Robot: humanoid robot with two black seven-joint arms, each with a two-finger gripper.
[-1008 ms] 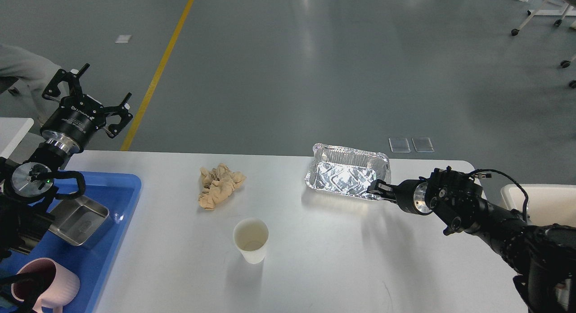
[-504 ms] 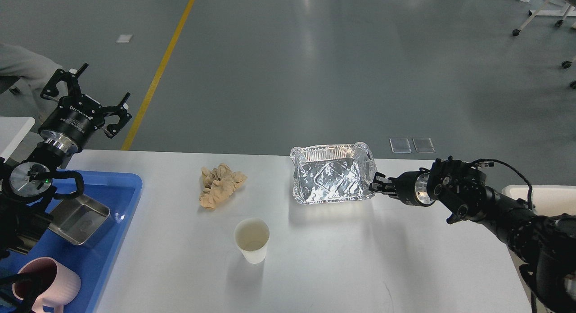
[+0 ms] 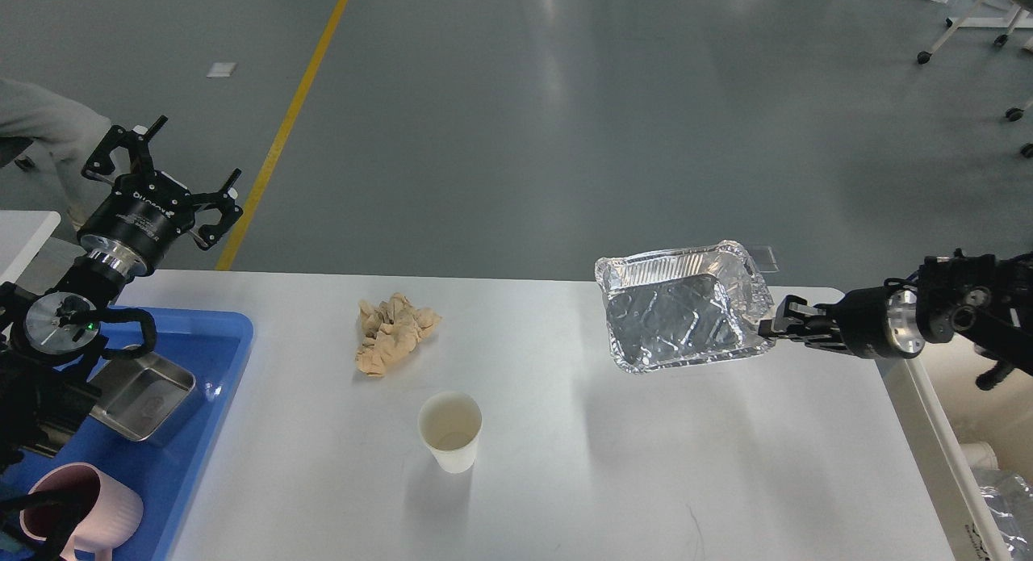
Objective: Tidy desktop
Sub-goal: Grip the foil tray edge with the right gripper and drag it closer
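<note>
The white desktop (image 3: 565,480) fills the lower view. My right gripper (image 3: 773,327) is shut on the right rim of a silver foil tray (image 3: 682,319) and holds it lifted and tilted above the desktop's far right part. A crumpled brown paper napkin (image 3: 393,331) lies at the middle left. A white paper cup (image 3: 450,430) stands upright in front of it. My left gripper (image 3: 173,169) is open and empty, raised above the desktop's far left corner.
A blue plastic tray (image 3: 202,383) at the left holds a steel box (image 3: 141,395) and a pink mug (image 3: 77,508). A white bin (image 3: 980,432) stands off the right edge. A small white table corner (image 3: 20,230) shows at far left.
My right gripper has lifted the foil tray off the desktop and carried it to the right, toward the desktop's right edge. The left arm has barely moved.
</note>
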